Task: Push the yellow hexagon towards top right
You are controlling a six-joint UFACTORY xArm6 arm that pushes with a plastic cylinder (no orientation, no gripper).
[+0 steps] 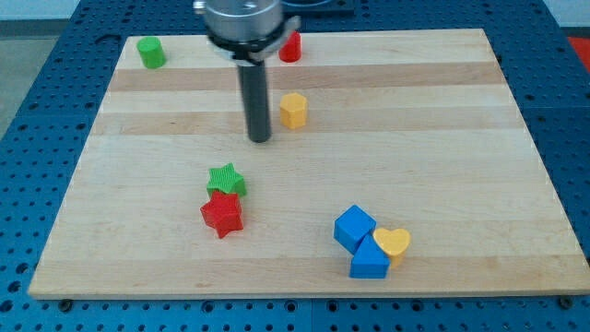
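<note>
The yellow hexagon [293,110] stands on the wooden board [442,138] in the upper middle of the view. My tip [260,139] rests on the board just to the left of and slightly below the hexagon, a small gap apart from it. The dark rod rises from the tip to the arm's mount at the view's top.
A red block [291,47] stands at the view's top, partly behind the mount. A green cylinder [151,53] is at the top left. A green star [226,179] touches a red star [222,214] at lower left. A blue cube [354,228], another blue block [370,260] and a yellow heart [394,243] cluster at lower right.
</note>
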